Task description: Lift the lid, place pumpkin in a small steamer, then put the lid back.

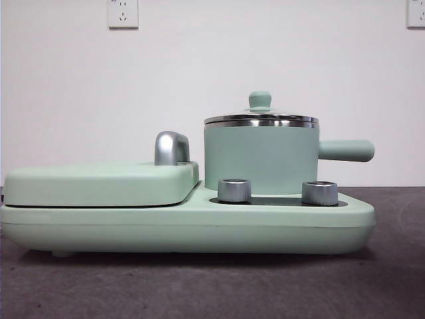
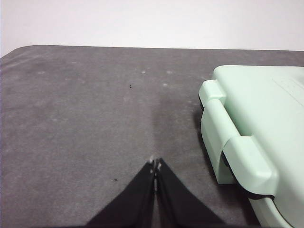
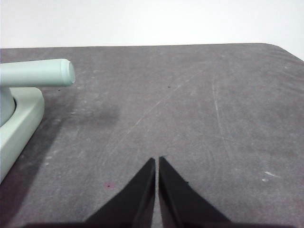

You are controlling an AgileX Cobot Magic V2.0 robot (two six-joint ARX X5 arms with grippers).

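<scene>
- Left gripper (image 2: 155,164): jaws pressed together, holding nothing, hovering over bare grey table (image 2: 85,118), off the appliance's cover end.
- Right gripper (image 3: 156,161): jaws nearly touching with only a thin slit between, nothing held, over the table beyond the steamer handle (image 3: 38,72).
- Neither gripper shows in front view.
- Small steamer (image 1: 260,158): mint-green pot, chrome rim, upright on the right part of the appliance base (image 1: 199,229); straight handle (image 1: 346,150) sticks out to the right in front view.
- Lid (image 1: 260,118): seated flat on the steamer, chrome rim flush, mint knob (image 1: 259,100) on top.
- Two chrome dials (image 1: 234,190) (image 1: 319,193) stand on the base in front of the pot.
- Flat mint cover (image 1: 99,183) lies on the left part of the base, beside the pot; chrome handle (image 1: 171,147) on it near the steamer side.
- Cover hinge end (image 2: 237,147) visible in left wrist view, near the left gripper but apart from it.
- Pumpkin: not seen in any view.
- White wall behind, two sockets (image 1: 123,13) high up.
</scene>
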